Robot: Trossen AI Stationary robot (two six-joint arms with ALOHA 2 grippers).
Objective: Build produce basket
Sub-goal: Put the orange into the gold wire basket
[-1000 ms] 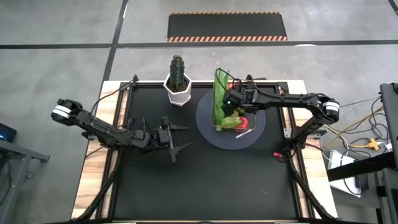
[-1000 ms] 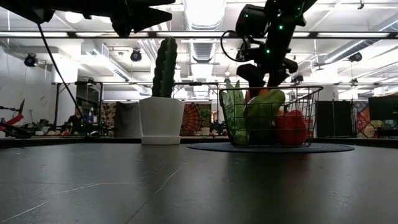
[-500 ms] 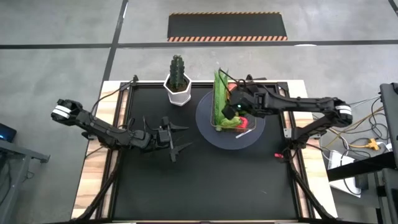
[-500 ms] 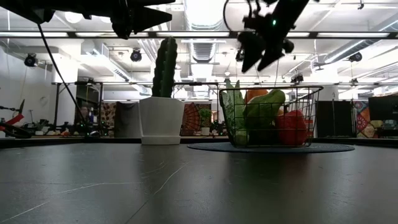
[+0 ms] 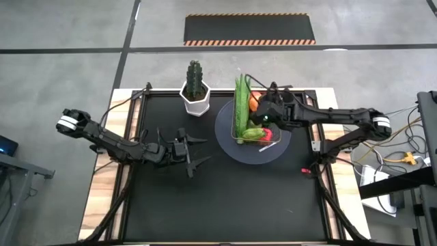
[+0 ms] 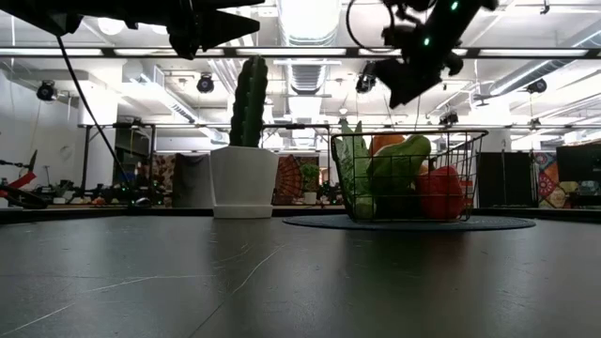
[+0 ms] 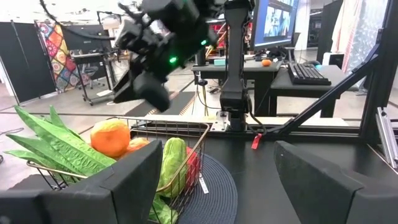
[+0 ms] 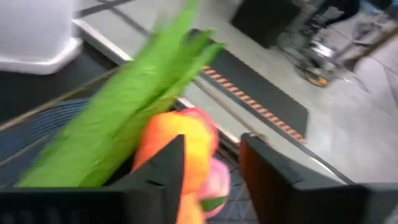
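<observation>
The basket [image 5: 250, 123] sits on a round grey plate [image 5: 280, 147] in the upper middle of the high view, right of a white cactus pot [image 5: 195, 99]. It is full of produce [image 6: 399, 178]: long green beans, an orange, a pear and something red.

The right tool [image 5: 272, 102] hangs just above the basket, and nothing seems to be in it. Its fingers [image 8: 158, 180] have a small gap between them, so it looks partly open, but the wrist view is blurry.

The left tool [image 5: 193, 152] waits open and empty over the bare table [image 5: 225, 198], left of the plate.

I think the filling step is nearly done. No loose produce shows on the table, so next the right arm may just lift clear.
</observation>
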